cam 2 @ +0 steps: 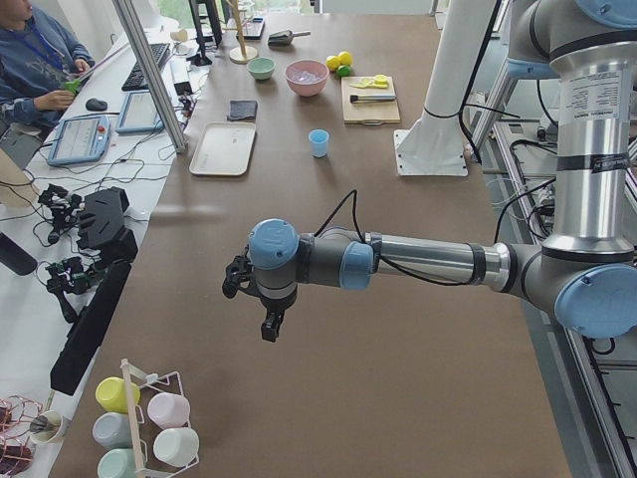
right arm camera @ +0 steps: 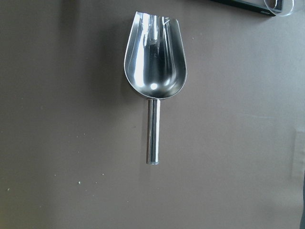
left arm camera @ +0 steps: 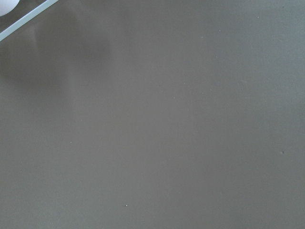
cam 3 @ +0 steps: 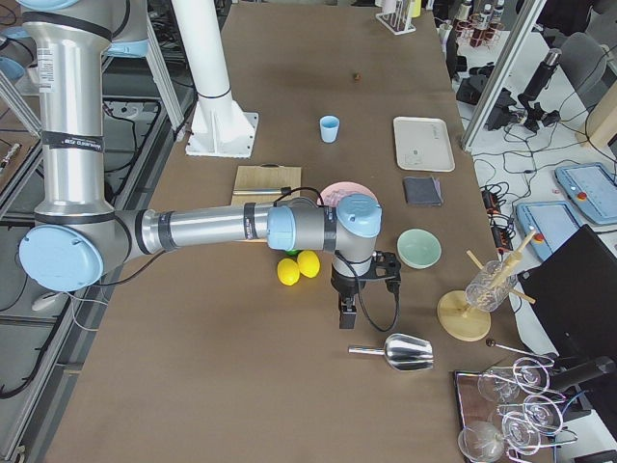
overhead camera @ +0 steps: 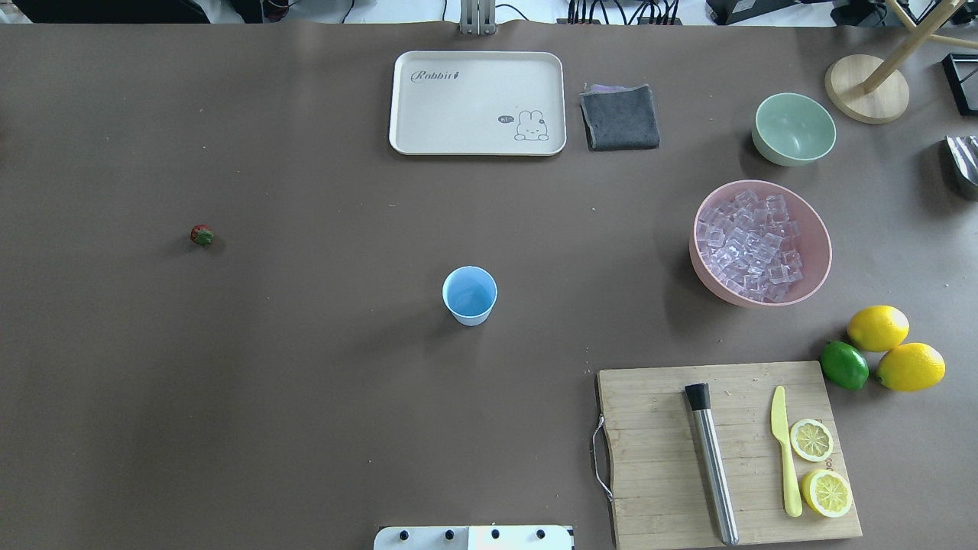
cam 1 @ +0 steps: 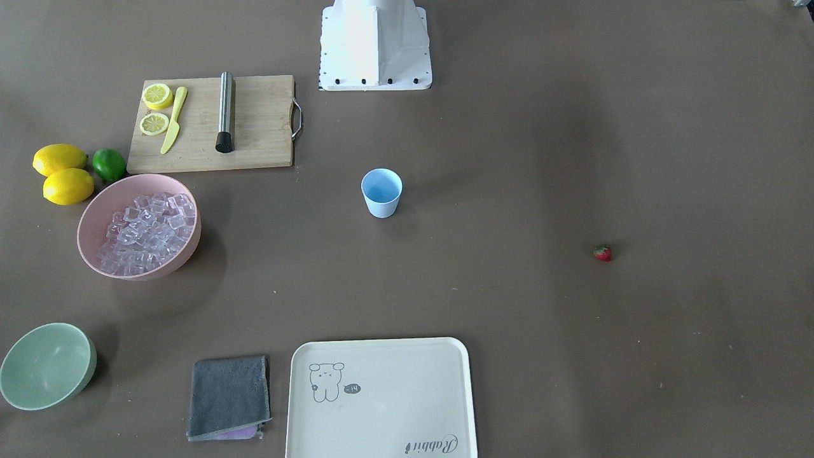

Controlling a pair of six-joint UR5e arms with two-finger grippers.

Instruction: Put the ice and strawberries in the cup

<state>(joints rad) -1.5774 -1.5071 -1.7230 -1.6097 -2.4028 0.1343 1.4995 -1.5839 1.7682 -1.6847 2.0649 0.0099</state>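
Worktop: wide and brown, carrying everything below.
Left gripper: hangs over bare worktop at the robot's left end, holding nothing. I cannot tell how far its fingers are parted.
Right gripper: hangs above a metal scoop at the robot's right end, not touching it. Its opening cannot be told either.
Pink bowl: on the robot's right, holding the ice.
Ice: a loose pile of small clear cubes in the pink bowl. They are likely hard, slick and apt to scatter, so poor to pinch one at a time. Scooping looks safer.
Metal scoop: lies flat and empty, its straight handle free. The handle seems the place to grip, though smooth metal may slip.
Cup: light blue, upright and empty, mid-worktop, well apart from both the bowl and the fruit. It is probably light and easy to tip if bumped.
Strawberry: alone on the robot's left, far from the cup. It is tiny and rounded and may roll, so a gentle pinch across the red body suits it.
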